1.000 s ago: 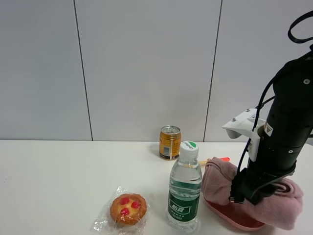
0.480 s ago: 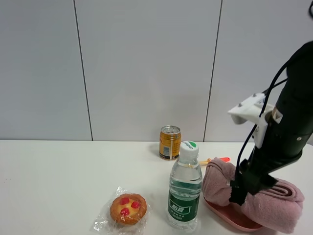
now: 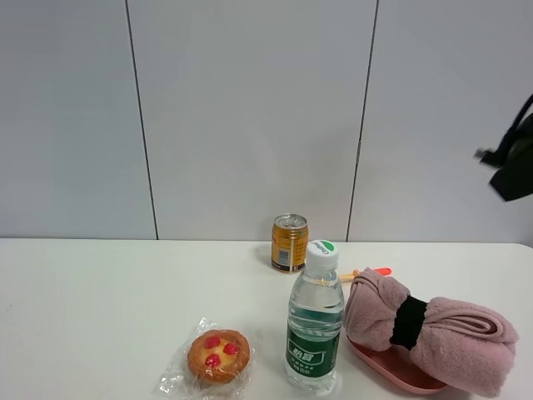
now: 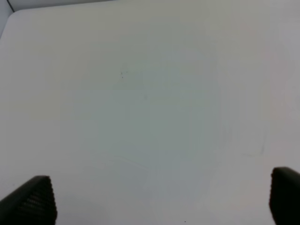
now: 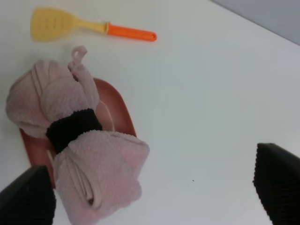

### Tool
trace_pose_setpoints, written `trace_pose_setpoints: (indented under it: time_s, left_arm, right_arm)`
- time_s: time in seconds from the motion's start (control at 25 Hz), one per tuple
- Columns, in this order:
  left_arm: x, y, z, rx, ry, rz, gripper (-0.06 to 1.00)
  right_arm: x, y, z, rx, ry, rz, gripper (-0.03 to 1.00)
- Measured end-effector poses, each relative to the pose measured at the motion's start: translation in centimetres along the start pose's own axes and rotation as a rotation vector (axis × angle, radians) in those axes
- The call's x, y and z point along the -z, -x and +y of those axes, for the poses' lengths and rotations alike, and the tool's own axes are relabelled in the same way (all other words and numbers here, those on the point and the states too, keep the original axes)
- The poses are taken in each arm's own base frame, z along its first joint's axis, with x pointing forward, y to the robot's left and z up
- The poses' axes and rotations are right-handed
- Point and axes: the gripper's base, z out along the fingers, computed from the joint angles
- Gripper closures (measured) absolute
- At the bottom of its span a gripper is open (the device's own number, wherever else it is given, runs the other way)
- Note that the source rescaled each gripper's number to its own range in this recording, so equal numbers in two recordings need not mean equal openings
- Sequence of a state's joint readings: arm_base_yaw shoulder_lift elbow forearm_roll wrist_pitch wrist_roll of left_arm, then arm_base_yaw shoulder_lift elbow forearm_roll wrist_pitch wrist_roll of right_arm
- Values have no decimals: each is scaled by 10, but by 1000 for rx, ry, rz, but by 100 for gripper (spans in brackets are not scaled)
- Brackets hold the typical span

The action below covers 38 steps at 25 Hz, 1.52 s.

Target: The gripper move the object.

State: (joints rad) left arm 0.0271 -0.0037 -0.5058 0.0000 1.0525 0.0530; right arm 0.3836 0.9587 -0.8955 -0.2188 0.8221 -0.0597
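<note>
Pink rolled towel (image 3: 433, 332) with black band lies on red plate (image 3: 391, 371) on the bench (image 3: 100, 317), beside water bottle (image 3: 315, 321). Right end effector (image 5: 154, 192) wide open, empty, above it. Left end effector (image 4: 161, 199) wide open, empty, over bare bench

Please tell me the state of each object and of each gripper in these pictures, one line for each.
pink towel: rolled, bound by a black band, lying on the red plate, not gripped.
water bottle: upright, cap on.
can: upright, top looks unopened.
tart: lying flat in clear wrap.
spatula: lying flat on the table.
right gripper: open, raised above the towel.
left gripper: open, above bare table.
</note>
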Motion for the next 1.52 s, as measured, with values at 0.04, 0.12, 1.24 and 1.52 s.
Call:
trace_pose_setpoints:
  time_s: [0.04,0.12,1.24,1.52]
  left_arm:
    - [0,0,0,0,0,0,-6]
    - [0,0,0,0,0,0,-6]
    - [0,0,0,0,0,0,-6]
    - [0,0,0,0,0,0,-6]
  right_arm:
    - [14,-6,-6,-44,-17,-19,-3]
    - [36,-19,-18,-123,-80,-31,-3]
    - [93,-177,45,-481,-204,-193,-3]
    - [86,-173,41,-480,-216,-258,-3]
